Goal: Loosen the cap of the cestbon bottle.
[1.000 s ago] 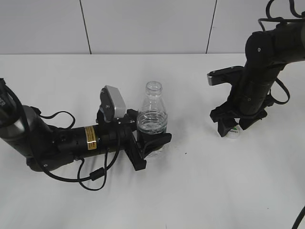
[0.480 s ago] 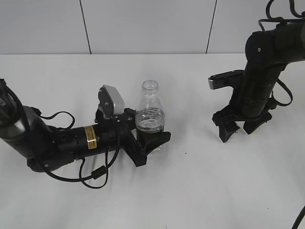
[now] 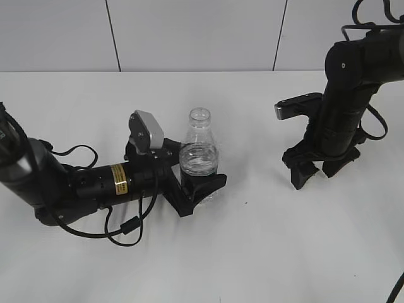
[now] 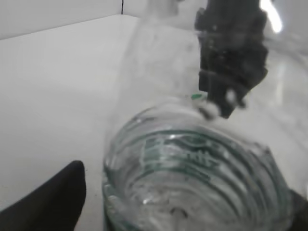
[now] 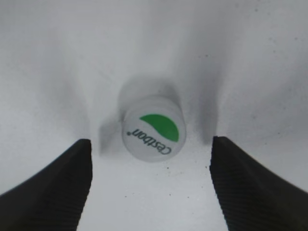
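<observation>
The cestbon bottle (image 3: 201, 154) is clear, with no cap on its open neck, and stands on the white table. My left gripper (image 3: 199, 187) is open around its lower body from the left. In the left wrist view the ribbed bottle (image 4: 192, 173) fills the space between the jaws (image 4: 178, 214). The cap (image 5: 153, 127), white with a green leaf and the dark word "Cestbon", lies flat on the table. My right gripper (image 5: 151, 192) hovers open above it, a finger on each side, not touching. In the exterior view the right gripper (image 3: 314, 173) hides the cap.
The white table (image 3: 265, 252) stretches around both arms. A grey panelled wall (image 3: 189, 31) runs along the back edge. The left arm lies low across the table's left side with a loose cable (image 3: 123, 230) beside it.
My right gripper has opened a little wider over the cap. My left gripper has opened wider around the bottle, which stays in about the same place.
</observation>
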`<state>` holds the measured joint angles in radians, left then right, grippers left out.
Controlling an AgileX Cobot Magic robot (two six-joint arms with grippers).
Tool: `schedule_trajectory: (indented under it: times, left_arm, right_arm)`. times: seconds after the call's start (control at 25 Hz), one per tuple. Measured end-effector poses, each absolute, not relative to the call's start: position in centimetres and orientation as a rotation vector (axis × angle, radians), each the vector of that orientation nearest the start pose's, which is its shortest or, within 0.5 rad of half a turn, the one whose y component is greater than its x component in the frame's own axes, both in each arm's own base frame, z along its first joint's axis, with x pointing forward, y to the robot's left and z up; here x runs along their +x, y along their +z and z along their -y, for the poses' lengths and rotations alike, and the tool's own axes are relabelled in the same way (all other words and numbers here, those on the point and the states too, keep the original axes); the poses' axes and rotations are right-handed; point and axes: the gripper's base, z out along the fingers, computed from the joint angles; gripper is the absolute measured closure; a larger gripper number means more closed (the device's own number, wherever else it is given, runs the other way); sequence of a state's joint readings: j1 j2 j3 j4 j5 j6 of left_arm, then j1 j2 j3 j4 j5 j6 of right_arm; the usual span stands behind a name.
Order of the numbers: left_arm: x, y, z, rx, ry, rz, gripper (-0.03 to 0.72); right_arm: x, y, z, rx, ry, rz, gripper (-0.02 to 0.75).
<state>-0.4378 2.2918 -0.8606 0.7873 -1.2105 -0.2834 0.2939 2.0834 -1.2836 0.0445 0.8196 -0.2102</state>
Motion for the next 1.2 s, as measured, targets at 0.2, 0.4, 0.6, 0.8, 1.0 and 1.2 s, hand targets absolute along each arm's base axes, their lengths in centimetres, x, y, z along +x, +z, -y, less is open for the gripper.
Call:
schedule_trajectory:
  times: [0.2, 0.4, 0.6, 0.8, 1.0, 1.2]
  left_arm:
    - [30.1, 6.7, 20.8, 0.940, -0.933, -1.580, 0.123]
    - [30.0, 8.4, 20.8, 0.929, -0.951, -1.554, 0.122]
    - [30.1, 10.5, 20.9, 0.889, -0.982, -1.531, 0.122]
    - [30.1, 13.1, 21.0, 0.852, -1.023, -1.497, 0.122]
    - [29.9, 16.1, 20.9, 0.804, -1.073, -1.461, 0.122]
    - [29.4, 19.9, 20.6, 0.752, -1.119, -1.407, 0.122]
  right_arm:
    - [36.3, 12.1, -11.3, -0.736, 0.055, -2.992, 0.155]
    - [36.2, 14.3, -11.2, -0.733, 0.058, -2.936, 0.155]
    - [36.0, 16.4, -11.2, -0.728, 0.060, -2.883, 0.154]
    - [35.5, 18.1, -11.0, -0.742, 0.061, -2.867, 0.153]
    - [35.0, 19.9, -10.9, -0.741, 0.062, -2.840, 0.153]
    - [34.6, 20.9, -10.8, -0.737, 0.069, -2.832, 0.153]
